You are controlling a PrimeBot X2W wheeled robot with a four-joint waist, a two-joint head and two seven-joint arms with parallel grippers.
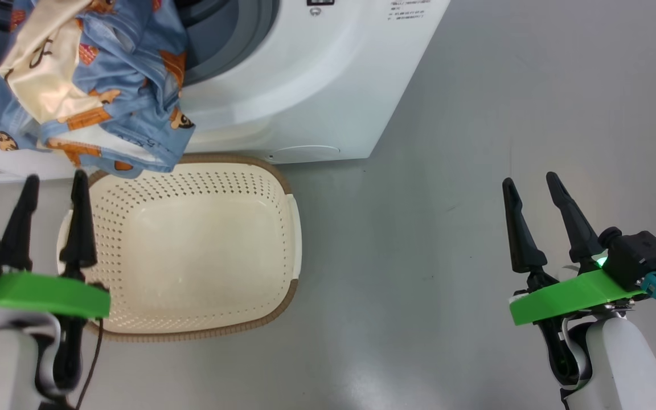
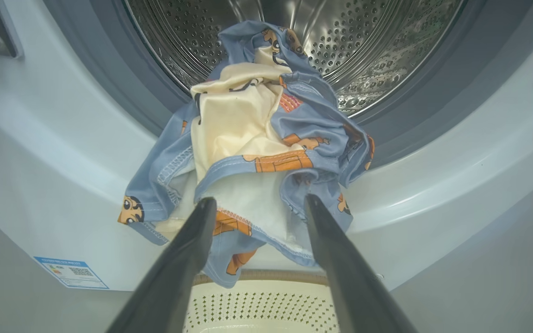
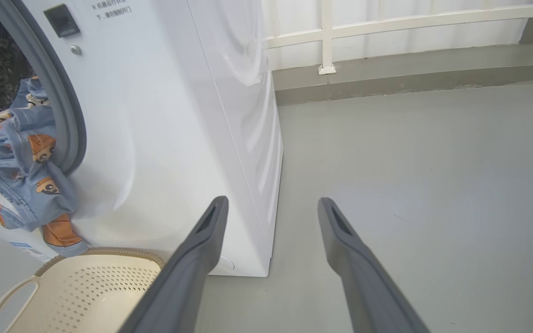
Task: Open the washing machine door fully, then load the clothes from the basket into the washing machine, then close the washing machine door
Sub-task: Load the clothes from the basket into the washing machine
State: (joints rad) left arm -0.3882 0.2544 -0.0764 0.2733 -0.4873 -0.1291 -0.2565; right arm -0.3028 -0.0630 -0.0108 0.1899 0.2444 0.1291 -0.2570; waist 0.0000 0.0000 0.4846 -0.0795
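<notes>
Plainly, the clothes [image 2: 257, 152] hung half out of the washing machine [image 1: 305, 85], draped over its lip above the empty basket [image 1: 220, 182]. Our left jaws stood wide and empty just near them; we judged a low grip and a deep push into the drum [image 2: 363, 41] best. Our right jaws, also wide, hung well right over the floor [image 1: 447, 256].

Looks like you're in a bare test room rigged as a laundry spot rather than a home. There's a lone washing machine [image 1: 316, 85] at 11 o'clock, a plain grey floor [image 1: 447, 256] out to 3 o'clock, and a white panelled wall [image 3: 410, 23] at 12 in the right wrist view.
</notes>
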